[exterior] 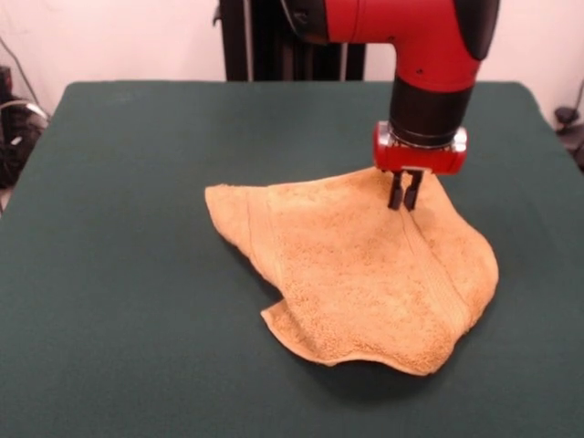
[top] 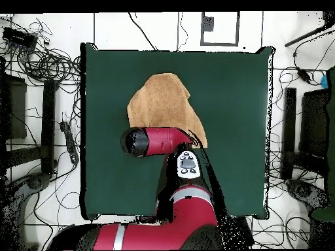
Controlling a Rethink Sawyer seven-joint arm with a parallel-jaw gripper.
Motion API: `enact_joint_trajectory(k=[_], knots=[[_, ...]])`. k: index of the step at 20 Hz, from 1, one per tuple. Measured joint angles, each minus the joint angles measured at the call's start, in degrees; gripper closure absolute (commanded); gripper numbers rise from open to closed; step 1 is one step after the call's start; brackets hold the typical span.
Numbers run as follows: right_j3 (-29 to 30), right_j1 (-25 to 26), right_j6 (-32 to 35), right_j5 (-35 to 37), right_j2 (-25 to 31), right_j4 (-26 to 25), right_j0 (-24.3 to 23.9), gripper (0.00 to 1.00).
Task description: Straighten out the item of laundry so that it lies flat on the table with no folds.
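Pinching the towel's [exterior: 356,274] far edge, the end effector [exterior: 404,201] had its fingers nearly closed on cloth. Towel lay mid-bench [exterior: 109,274], still crumpled: folded corners and raised near hem remained to flatten.

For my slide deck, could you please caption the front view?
Red arm's fingers pinch the far edge of a rumpled mustard towel on the green table.

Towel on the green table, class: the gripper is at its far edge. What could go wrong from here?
1. The gripper looks pinched on the towel at its raised far edge; the narrow hold might slip when pulled.
2. The towel is rumpled, its near-left corner curled up; a pull may drag the whole cloth across the table rather than flatten it.
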Motion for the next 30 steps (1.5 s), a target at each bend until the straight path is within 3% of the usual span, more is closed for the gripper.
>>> enact_joint_trajectory(k=[22,30], knots=[[7.86,-1.41,0.00,-0.01,-0.32,11.36,3.50,1.00],[11.24,-3.83,0.00,0.00,-0.32,12.92,4.54,1.00]])
